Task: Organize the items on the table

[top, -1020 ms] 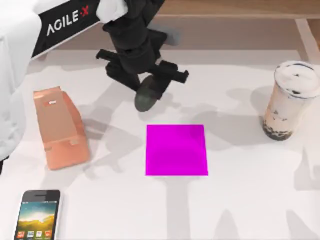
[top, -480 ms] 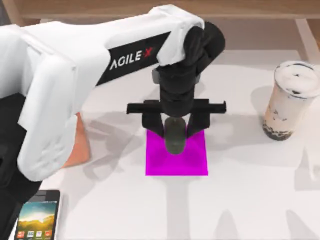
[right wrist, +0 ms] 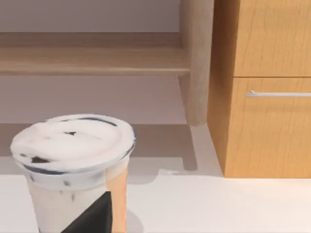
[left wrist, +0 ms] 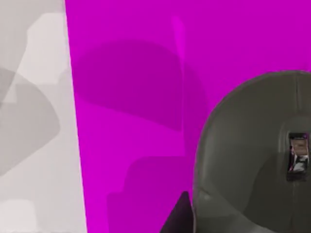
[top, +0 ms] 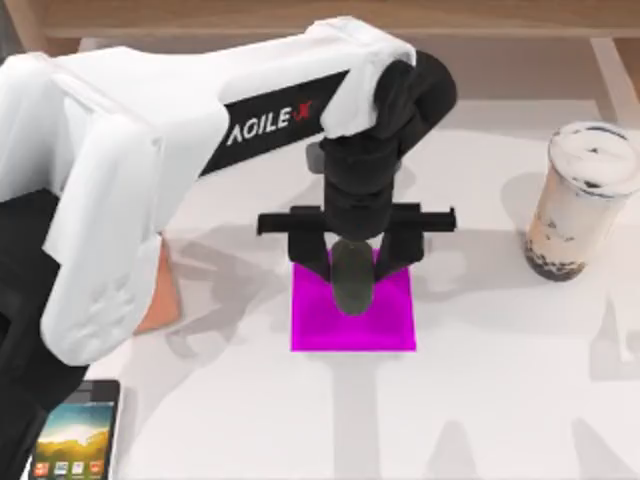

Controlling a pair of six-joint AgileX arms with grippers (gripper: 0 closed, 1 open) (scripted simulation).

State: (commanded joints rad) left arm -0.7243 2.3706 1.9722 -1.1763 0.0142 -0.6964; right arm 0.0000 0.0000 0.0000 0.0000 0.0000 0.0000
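Left gripper [top: 352, 262] clamped on mouse [top: 351, 277], frame centre, over upper edge of magenta pad [top: 385, 320]. Lower than half a second ago, so likely about to set down. Phone [top: 73, 442] lower left. Cup [top: 580, 200] right edge. Right gripper: cannot tell.

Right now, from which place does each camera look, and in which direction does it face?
Top view: above the table, facing down; left arm with left gripper holding the mouse over the magenta pad.
Left wrist view: on the left wrist, facing down at pad and mouse.
Right wrist view: on the right wrist, facing the bubble-tea cup and shelf frame.
Shared: the top view also shows the cup.
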